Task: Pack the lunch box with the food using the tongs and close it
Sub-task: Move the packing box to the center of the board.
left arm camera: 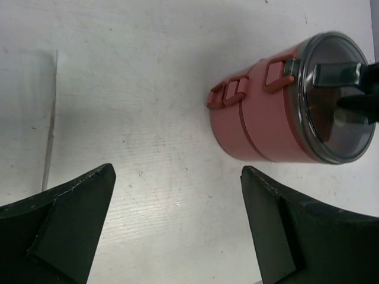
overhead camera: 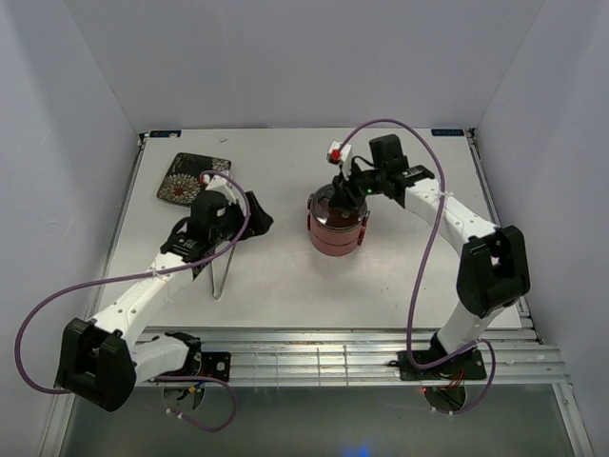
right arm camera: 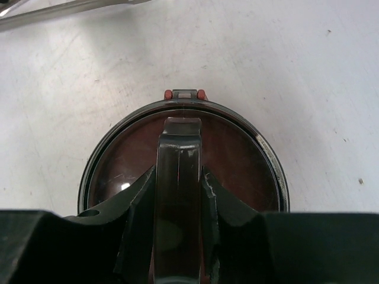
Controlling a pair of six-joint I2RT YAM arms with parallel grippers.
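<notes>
left claw [overhead camera: 249, 217]: fingers [left arm camera: 65, 219] spread wide apart with nothing between them, hanging high over the bare table [overhead camera: 285, 157]; the wrist view faces the lunch box across open tabletop.
right claw [right arm camera: 179, 174]: reaching down from above and clamped on the lid handle [right arm camera: 179, 133], one finger [right arm camera: 139, 204] pressed against each side of it.
lunch box [overhead camera: 337, 221]: standing upright on the table a little right of centre; two red bowls stacked one on the other, their side clips lined up.
lid [right arm camera: 237, 154]: dark grey, round, seated flat on the top bowl, its rim even all the way round.
tongs [overhead camera: 225, 269]: lying flat on the table just on the near side of the left claw, not between any fingers, well apart from the lunch box.
plate [overhead camera: 193, 178]: dark patterned square near the far left corner of the table, beyond the left claw.
inside of the lunch box: too dark through the lid to tell what it holds.
</notes>
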